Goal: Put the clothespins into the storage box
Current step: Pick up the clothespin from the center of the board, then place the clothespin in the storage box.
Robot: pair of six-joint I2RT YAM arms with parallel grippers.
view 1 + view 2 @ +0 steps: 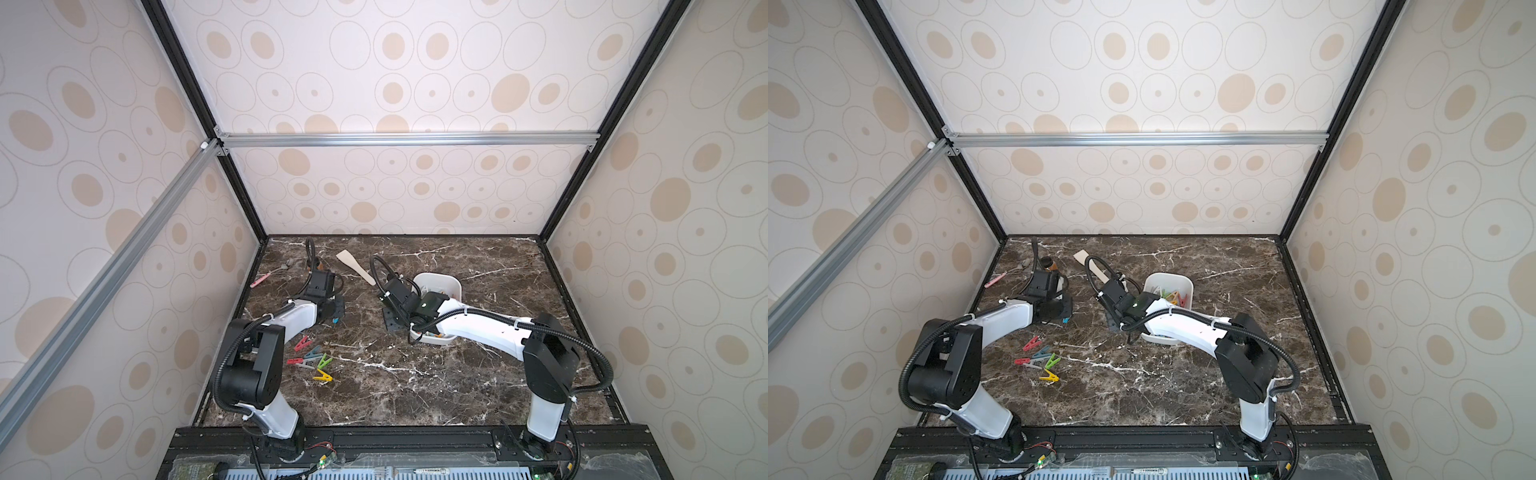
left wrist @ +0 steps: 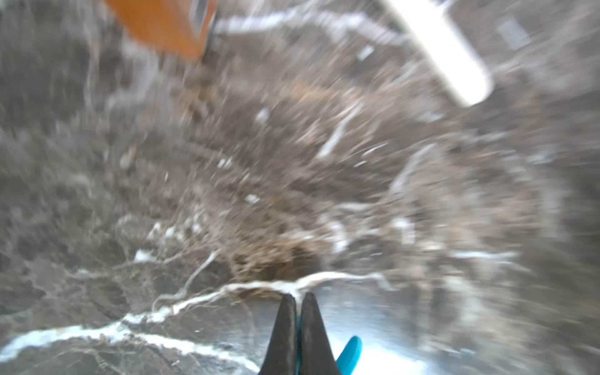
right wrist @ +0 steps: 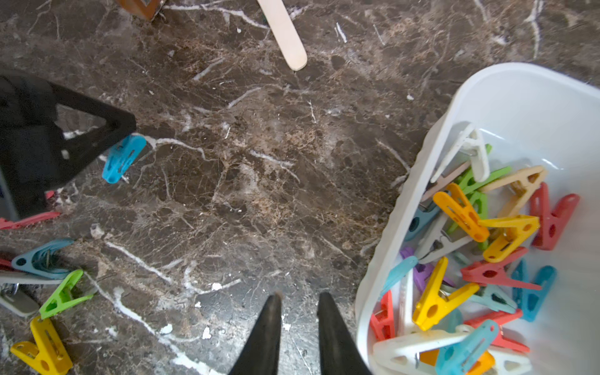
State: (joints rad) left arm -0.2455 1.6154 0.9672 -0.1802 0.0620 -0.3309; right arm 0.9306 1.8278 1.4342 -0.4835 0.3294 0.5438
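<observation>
The white round-cornered storage box (image 3: 519, 97) sits right of middle on the table (image 1: 415, 386), holding bright mixed clothespins (image 3: 461, 211). Loose clothespins (image 1: 312, 360) lie well to its left. The left gripper (image 2: 297, 297) pinches a blue clothespin (image 3: 123, 159); the right gripper (image 3: 300, 297) is slightly parted, empty.

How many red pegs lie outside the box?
2, beside the left arm: the farther red peg, then the nearer red peg at the heap's edge. More may be hidden.

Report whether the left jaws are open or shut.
Shut: the left gripper pinches a blue clothespin between nearly touching jaws.
</observation>
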